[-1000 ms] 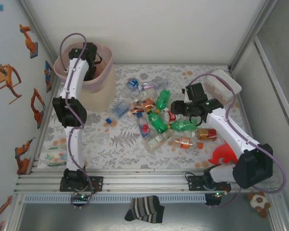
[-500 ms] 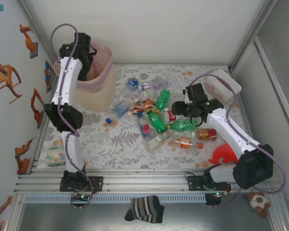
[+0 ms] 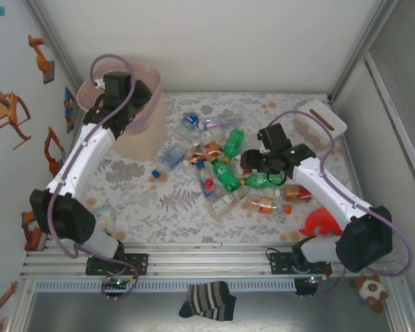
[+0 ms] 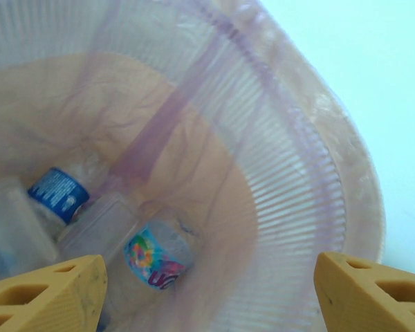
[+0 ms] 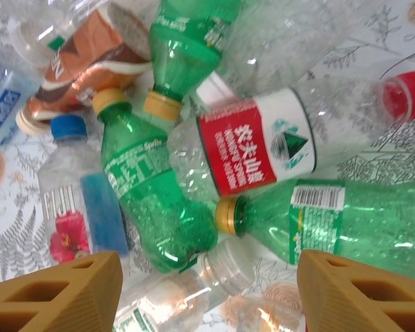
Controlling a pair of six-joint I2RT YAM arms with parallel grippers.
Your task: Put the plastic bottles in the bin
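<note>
Several crushed plastic bottles, clear and green, lie in a heap mid-table. The pale pink bin stands at the back left. My left gripper hangs over the bin's mouth; the left wrist view looks down into the bin, where a blue-label bottle and a colourful-label bottle lie. This gripper is open and holds nothing. My right gripper hovers open just above the heap, over a green bottle, a red-label bottle and a capless clear bottle.
A small white box sits at the back right, a red object at the front right. Small blue and orange bits lie left of the heap, a packet near the left front, and a striped sock below the rail.
The left arm's elbow has swung down and to the left while its gripper stayed at the bin's mouth. The right gripper has shifted slightly left over the heap.
</note>
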